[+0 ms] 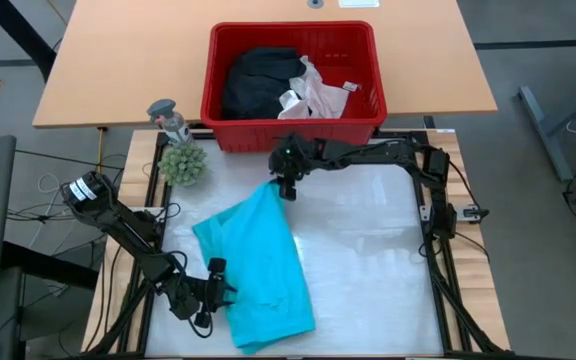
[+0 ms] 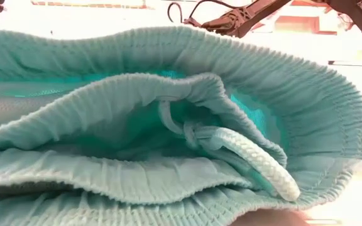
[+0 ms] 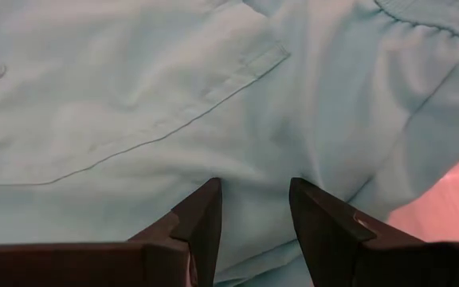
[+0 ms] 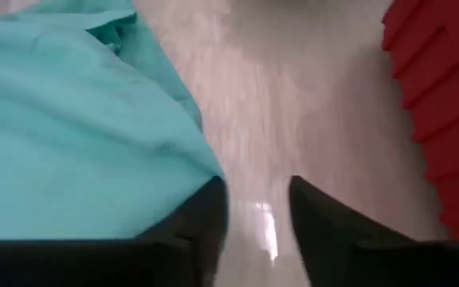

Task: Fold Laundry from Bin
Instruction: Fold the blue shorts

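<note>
Laundry is split between the table and the bin: a teal garment (image 1: pixel 256 265) lies spread on the white table (image 1: pixel 368 260), running from near the table's middle down toward its front edge, left of centre. In the low view its gathered waistband (image 2: pixel 187 107) and a white drawstring (image 2: pixel 256 160) fill the picture.

At the front left corner, the left arm reaches in low and bent, its left gripper (image 1: pixel 215 290) at the garment's left edge near the front. From the left wrist camera, its fingers (image 3: pixel 202 219) stand a little apart over the teal cloth with a narrow gap between them; whether they pinch any cloth I cannot tell.

The right arm stretches from the table's right edge leftward along the back edge, its right gripper (image 1: pixel 287 187) pointing down at the garment's far corner. Its fingers (image 4: pixel 205 215) stand apart, one just beside the cloth's edge, with bare table showing in the gap and nothing held.

Behind the back edge, on the wooden table (image 1: pixel 118 70), stands the red bin (image 1: pixel 293 125). Inside it lie a black garment (image 1: pixel 258 80) on the left and white cloth (image 1: pixel 313 95) on the right.
</note>
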Robot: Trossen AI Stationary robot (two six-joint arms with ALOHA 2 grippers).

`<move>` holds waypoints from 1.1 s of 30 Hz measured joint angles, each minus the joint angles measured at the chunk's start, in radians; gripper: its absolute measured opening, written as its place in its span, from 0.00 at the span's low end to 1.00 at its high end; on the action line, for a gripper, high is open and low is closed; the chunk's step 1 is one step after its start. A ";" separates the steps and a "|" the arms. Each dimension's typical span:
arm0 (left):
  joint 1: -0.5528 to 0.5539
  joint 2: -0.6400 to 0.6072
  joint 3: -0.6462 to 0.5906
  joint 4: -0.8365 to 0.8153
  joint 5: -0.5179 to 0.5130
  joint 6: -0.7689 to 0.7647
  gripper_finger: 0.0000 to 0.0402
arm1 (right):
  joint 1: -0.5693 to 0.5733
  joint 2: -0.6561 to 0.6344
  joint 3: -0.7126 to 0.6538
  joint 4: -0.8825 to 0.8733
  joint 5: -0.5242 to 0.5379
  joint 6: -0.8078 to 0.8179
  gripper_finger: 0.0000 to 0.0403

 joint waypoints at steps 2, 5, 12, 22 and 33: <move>0.000 0.000 0.000 0.001 0.000 0.000 0.35 | -0.003 0.000 0.000 0.022 -0.044 0.001 0.53; 0.000 0.000 0.000 0.008 0.000 0.000 0.35 | -0.012 0.000 0.015 0.043 -0.087 0.016 0.65; -0.001 0.000 0.003 0.041 -0.037 0.014 0.35 | 0.000 -0.009 0.144 -0.124 -0.327 0.107 0.76; -0.001 -0.028 0.058 0.019 -0.098 0.176 0.35 | 0.435 -0.004 0.211 -0.275 -0.172 0.114 0.76; -0.013 -0.104 0.061 -0.112 -0.214 0.152 0.35 | 0.718 0.197 0.212 0.195 0.380 0.106 0.76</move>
